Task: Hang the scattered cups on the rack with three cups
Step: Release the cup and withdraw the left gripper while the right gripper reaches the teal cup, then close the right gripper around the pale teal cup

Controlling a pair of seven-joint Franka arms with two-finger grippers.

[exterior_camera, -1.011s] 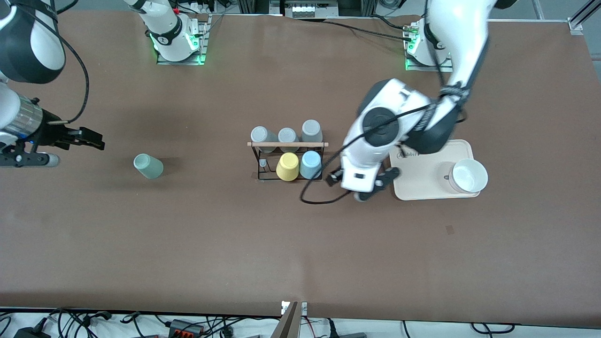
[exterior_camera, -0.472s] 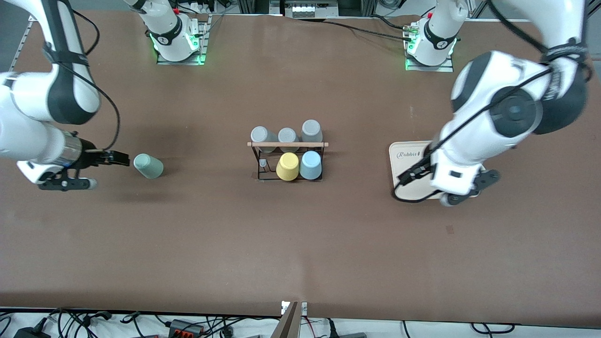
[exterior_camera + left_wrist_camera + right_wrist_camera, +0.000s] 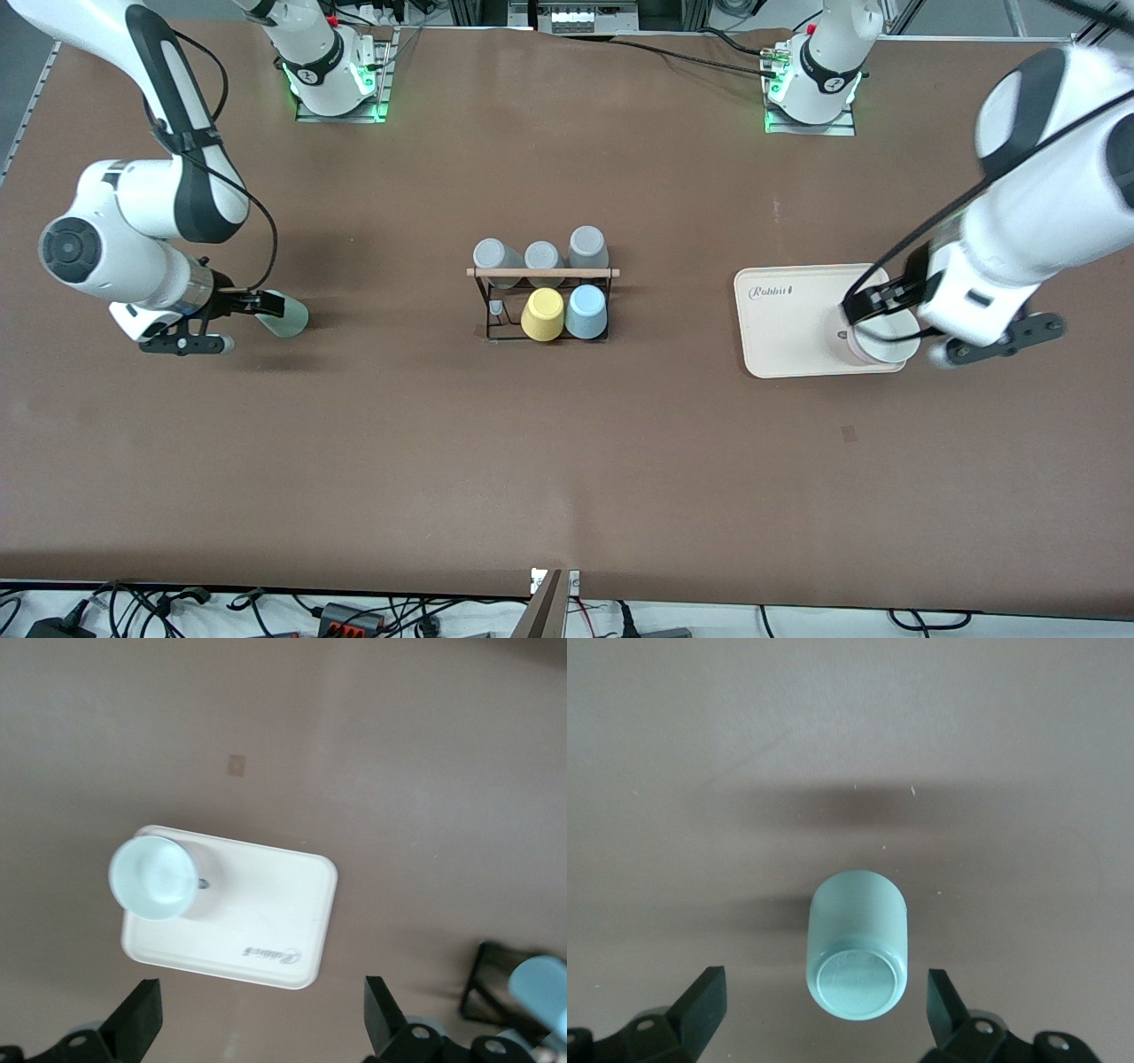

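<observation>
Mint green cup (image 3: 285, 321) stands upside down on bare table toward the right arm's end, well apart from the rack (image 3: 542, 301); in the right wrist view its flat closed base (image 3: 855, 986) faces the camera and the body tapers away toward the mouth, which is out of sight. Right gripper (image 3: 824, 1014) is still above it, coming down, jaws wide apart, one to go on either side of the base end, neither touching yet as far as can be told. Judgement: thin plastic, very light, smooth and a bit slippery, stiff enough for a modest pinch but prone to tip or skid if one finger lands first; best taken across the round body just below the base, fingers meeting the wall together, squeeze kept gentle. Because of the taper a grip may creep toward the narrow end. Rack at table centre carries the light blue cup (image 3: 586, 312) and a yellow cup (image 3: 543, 315) on its nearer row, three grey cups (image 3: 541, 254) on the row nearer the arm bases; one nearer peg (image 3: 496, 307) stands bare. Left gripper (image 3: 257, 1023) is over the beige tray (image 3: 784, 332) with its white cup (image 3: 873, 344), jaws apart and empty, moving up and away
</observation>
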